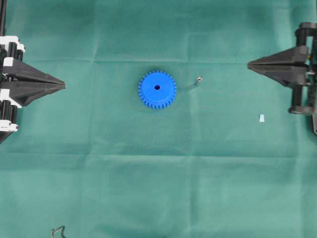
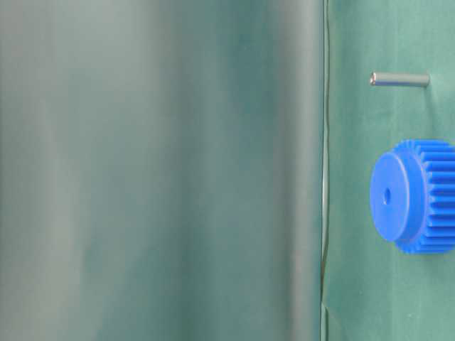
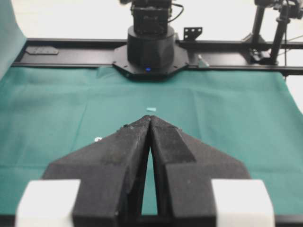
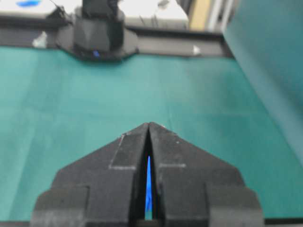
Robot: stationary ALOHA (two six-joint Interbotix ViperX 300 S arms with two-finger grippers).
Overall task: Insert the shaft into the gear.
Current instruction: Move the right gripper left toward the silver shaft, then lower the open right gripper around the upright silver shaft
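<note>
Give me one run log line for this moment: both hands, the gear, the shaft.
left hand shut, empty | right hand shut, empty | gear flat on cloth | shaft upright beside gear, not inserted

Overhead straight down, side view close and perhaps defocused, sharing the gear; wrist views facing inward.

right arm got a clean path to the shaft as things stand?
Probably yes. The shaft stands upright on open cloth between the gear and the right claw, touching neither. The claw is shut and must open first.
</note>
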